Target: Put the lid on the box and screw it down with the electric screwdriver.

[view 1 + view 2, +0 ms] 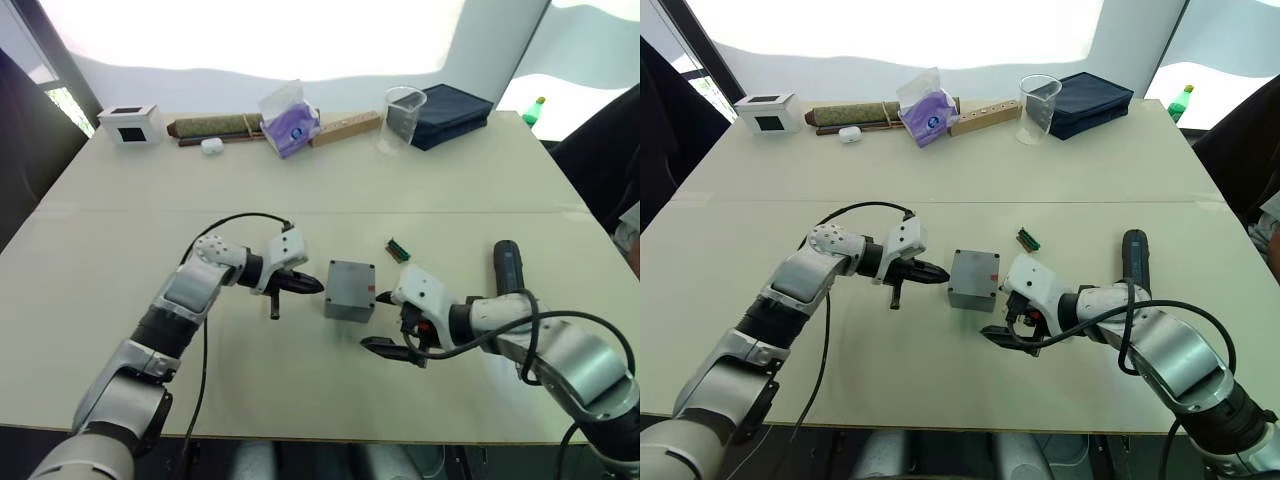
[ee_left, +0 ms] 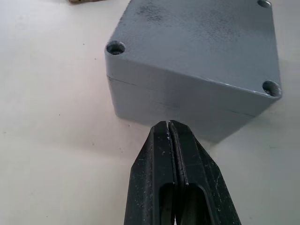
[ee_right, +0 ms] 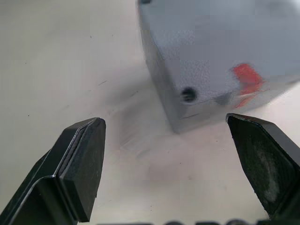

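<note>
The box (image 1: 350, 290) sits mid-tabletop (image 1: 120, 230) with the lid (image 2: 197, 42) already on top. The left gripper (image 1: 305, 285), jaws pressed together and empty, points at its left side. The right gripper (image 1: 385, 322), jaws wide apart and empty, hovers beside its red-marked side. The screwdriver (image 1: 508, 265) lies further right.

The small grey square plastic box (image 2: 197, 61) looked matt and finely grainy, and the pale beige table (image 2: 51, 140) looked smooth with a slight sheen.

A grey box (image 2: 197, 61) with its lid (image 2: 206, 42) on sits on a pale table (image 2: 51, 140), screw holes at the lid's corners. The left gripper (image 2: 168, 125), fingers pressed together, points at its side, just short of it.
</note>
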Robot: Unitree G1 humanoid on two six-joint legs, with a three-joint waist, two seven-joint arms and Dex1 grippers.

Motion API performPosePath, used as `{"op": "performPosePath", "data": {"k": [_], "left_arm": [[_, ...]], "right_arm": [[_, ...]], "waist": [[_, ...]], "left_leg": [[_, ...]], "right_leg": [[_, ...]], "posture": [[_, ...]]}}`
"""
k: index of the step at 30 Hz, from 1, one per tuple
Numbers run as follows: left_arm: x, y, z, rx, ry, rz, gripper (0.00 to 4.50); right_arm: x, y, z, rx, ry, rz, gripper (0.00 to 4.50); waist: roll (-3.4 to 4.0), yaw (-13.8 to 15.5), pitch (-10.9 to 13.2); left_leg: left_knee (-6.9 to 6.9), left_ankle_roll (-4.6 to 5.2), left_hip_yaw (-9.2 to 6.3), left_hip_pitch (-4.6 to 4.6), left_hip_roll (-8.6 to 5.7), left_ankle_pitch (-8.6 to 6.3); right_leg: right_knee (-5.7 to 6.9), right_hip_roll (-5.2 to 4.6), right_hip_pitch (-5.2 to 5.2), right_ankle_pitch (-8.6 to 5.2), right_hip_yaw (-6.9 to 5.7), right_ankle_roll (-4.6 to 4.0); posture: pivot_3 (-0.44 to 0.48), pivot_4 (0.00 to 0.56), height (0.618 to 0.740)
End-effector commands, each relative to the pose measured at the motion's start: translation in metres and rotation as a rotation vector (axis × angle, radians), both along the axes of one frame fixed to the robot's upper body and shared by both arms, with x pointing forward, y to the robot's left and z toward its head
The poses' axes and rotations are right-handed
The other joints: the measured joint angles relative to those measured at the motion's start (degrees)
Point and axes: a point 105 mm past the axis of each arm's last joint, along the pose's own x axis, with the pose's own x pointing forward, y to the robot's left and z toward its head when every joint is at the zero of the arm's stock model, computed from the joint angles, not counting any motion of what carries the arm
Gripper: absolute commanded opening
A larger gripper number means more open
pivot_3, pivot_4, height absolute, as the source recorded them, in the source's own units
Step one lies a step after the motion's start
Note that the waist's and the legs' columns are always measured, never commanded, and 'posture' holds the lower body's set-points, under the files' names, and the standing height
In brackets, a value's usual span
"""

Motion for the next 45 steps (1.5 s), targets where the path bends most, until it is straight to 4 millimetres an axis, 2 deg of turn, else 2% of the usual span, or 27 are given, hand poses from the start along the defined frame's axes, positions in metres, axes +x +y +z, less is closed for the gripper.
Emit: {"op": "performPosePath", "data": {"k": [1,9,17,21,23,25,27,31,33,35,37,40,43,45], "left_arm": [[-0.009,-0.004,0.009,-0.017,-0.004,-0.054,0.00],[-0.018,-0.014,0.009,-0.040,0.016,-0.078,0.00],[-0.014,-0.009,0.012,-0.040,0.015,-0.060,0.00],[0.000,0.005,0.029,-0.038,-0.030,-0.016,0.00],[0.004,0.006,0.043,-0.081,-0.030,-0.005,0.00],[0.009,0.004,0.060,-0.164,-0.019,0.015,0.00],[0.013,0.002,0.069,-0.220,-0.013,0.028,0.00],[0.019,-0.005,0.078,-0.281,-0.028,0.058,0.00],[0.018,-0.009,0.074,-0.274,-0.030,0.051,0.00],[0.016,-0.012,0.069,-0.267,-0.033,0.047,0.00],[0.015,-0.012,0.068,-0.272,-0.034,0.052,0.00],[0.016,-0.011,0.067,-0.273,-0.040,0.063,0.00],[0.017,-0.009,0.064,-0.266,-0.040,0.075,0.00],[0.017,-0.007,0.060,-0.256,-0.038,0.082,0.00]], "right_arm": [[-0.001,0.003,0.010,0.027,-0.037,0.020,4.49],[0.013,0.001,0.007,0.014,-0.072,-0.016,4.49],[0.014,-0.004,0.012,0.018,-0.083,-0.032,4.49],[0.000,-0.004,0.046,0.153,-0.049,0.014,4.49],[0.007,-0.012,0.063,0.208,-0.079,-0.021,4.49],[0.022,-0.023,0.080,0.267,-0.135,-0.091,4.49],[0.033,-0.031,0.086,0.286,-0.168,-0.144,4.49],[0.063,-0.046,0.081,0.271,-0.231,-0.278,4.49],[0.080,-0.048,0.071,0.265,-0.240,-0.323,4.49],[0.099,-0.049,0.052,0.245,-0.228,-0.366,4.49],[0.107,-0.050,0.040,0.224,-0.221,-0.376,4.49],[0.114,-0.052,0.033,0.207,-0.220,-0.379,4.49],[0.121,-0.054,0.023,0.197,-0.208,-0.396,3.83],[0.126,-0.054,0.018,0.204,-0.200,-0.404,3.02]], "waist": [[0.00,0.0,0.0],[0.00,0.0,0.0],[0.00,0.0,0.0],[-0.01,0.1,0.0],[-0.01,0.0,0.0],[-0.01,0.0,0.0],[-0.01,0.0,0.0],[-0.01,0.0,0.0],[-0.01,-0.2,0.0],[-0.01,-0.4,0.0],[-0.01,-0.4,0.0],[0.00,-0.2,0.0],[-0.01,-0.2,0.0],[-0.01,-0.2,0.0]], "left_leg": [[0.00,0.00,0.00,0.00,0.00,0.00],[0.01,0.00,0.00,0.00,0.00,0.00],[0.01,0.00,0.00,0.00,0.00,0.00],[0.01,-0.01,0.00,0.00,0.00,0.00],[0.02,0.00,0.00,0.01,0.00,0.00],[0.02,0.03,0.00,0.01,0.00,-0.02],[0.02,0.10,0.00,0.03,-0.01,-0.06],[-0.01,0.14,0.01,0.04,-0.01,-0.08],[-0.01,-0.04,0.02,0.04,0.00,0.02],[-0.01,-0.04,0.05,0.08,0.00,0.03],[-0.02,-0.05,0.08,0.16,0.00,0.03],[-0.02,-0.06,0.10,0.15,0.00,0.04],[0.00,-0.08,0.11,0.16,0.00,0.05],[0.00,-0.11,0.11,0.17,0.00,0.06]], "right_leg": [[0.00,0.00,0.00,0.00,0.00,0.00],[0.00,0.00,0.01,0.00,0.00,0.00],[0.00,0.00,0.01,0.00,0.00,0.00],[0.01,0.00,0.01,0.00,0.00,0.00],[0.04,0.00,0.02,0.00,0.00,0.00],[0.05,0.00,0.02,0.00,0.00,0.00],[0.05,0.00,0.03,0.00,0.00,0.00],[0.04,0.00,0.01,0.00,0.00,0.00],[0.05,0.00,-0.02,0.00,0.01,0.00],[0.10,0.01,-0.03,0.00,0.04,0.00],[0.19,0.01,-0.02,0.00,0.07,0.00],[0.26,0.00,-0.07,0.00,0.07,-0.01],[0.26,-0.01,-0.05,0.00,0.08,-0.01],[0.29,-0.01,-0.05,0.00,0.08,-0.01]], "posture": [[0.000,0.150,0.740],[0.000,0.150,0.740],[0.000,0.150,0.740],[0.000,0.150,0.740],[0.000,0.150,0.740],[0.000,0.150,0.740],[0.000,0.150,0.740],[0.000,0.150,0.740],[0.000,0.150,0.740],[0.000,0.150,0.740],[0.000,0.150,0.740],[0.000,0.150,0.740],[0.000,0.150,0.740],[0.000,0.150,0.740]]}}
